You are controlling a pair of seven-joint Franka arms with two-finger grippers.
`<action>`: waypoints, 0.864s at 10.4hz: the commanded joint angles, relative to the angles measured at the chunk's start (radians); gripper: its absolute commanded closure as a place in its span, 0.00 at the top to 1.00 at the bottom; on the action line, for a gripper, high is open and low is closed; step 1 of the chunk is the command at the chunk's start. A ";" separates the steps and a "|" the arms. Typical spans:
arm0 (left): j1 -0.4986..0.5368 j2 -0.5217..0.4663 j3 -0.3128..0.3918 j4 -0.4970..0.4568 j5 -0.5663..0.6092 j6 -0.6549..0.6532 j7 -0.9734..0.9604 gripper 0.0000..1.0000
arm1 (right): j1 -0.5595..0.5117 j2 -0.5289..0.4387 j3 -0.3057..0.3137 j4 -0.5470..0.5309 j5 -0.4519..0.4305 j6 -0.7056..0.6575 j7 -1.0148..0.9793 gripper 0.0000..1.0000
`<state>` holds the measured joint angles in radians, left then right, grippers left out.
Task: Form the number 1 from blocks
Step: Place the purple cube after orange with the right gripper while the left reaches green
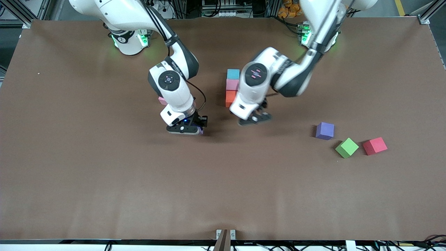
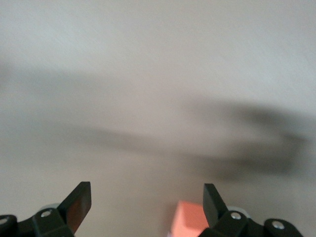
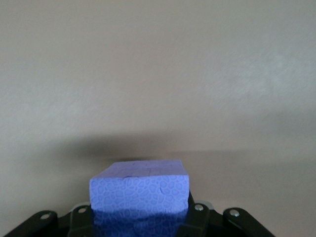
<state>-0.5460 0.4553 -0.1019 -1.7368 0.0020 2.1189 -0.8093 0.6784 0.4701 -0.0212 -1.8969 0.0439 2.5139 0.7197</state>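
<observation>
Three blocks form a column on the table: light blue [image 1: 233,74], pink [image 1: 232,84], then orange [image 1: 229,98] nearest the front camera. My left gripper [image 1: 254,118] is open with nothing between its fingers, just beside the orange block [image 2: 190,217]; the left wrist view shows the left gripper [image 2: 147,202] with its jaws spread wide. My right gripper [image 1: 186,127] is shut on a purple block [image 1: 200,131], low over the table toward the right arm's end from the column. That purple block [image 3: 139,190] fills the right gripper [image 3: 139,217] in the right wrist view.
A second purple block [image 1: 324,130], a green block [image 1: 347,147] and a red block [image 1: 375,145] lie loose toward the left arm's end. Another pink block [image 1: 162,101] shows partly under the right arm. The brown table [image 1: 104,181] is bare nearer the front camera.
</observation>
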 commanded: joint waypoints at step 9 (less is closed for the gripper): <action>0.491 -0.049 0.040 -0.161 0.067 0.012 0.691 1.00 | 0.282 0.286 -0.131 0.434 0.004 -0.225 0.145 0.48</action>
<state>-0.0702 0.4118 -0.0830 -1.8812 0.0433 2.1214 -0.1391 0.9290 0.7156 -0.1308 -1.5109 0.0428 2.2888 0.8265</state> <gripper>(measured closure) 0.000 0.436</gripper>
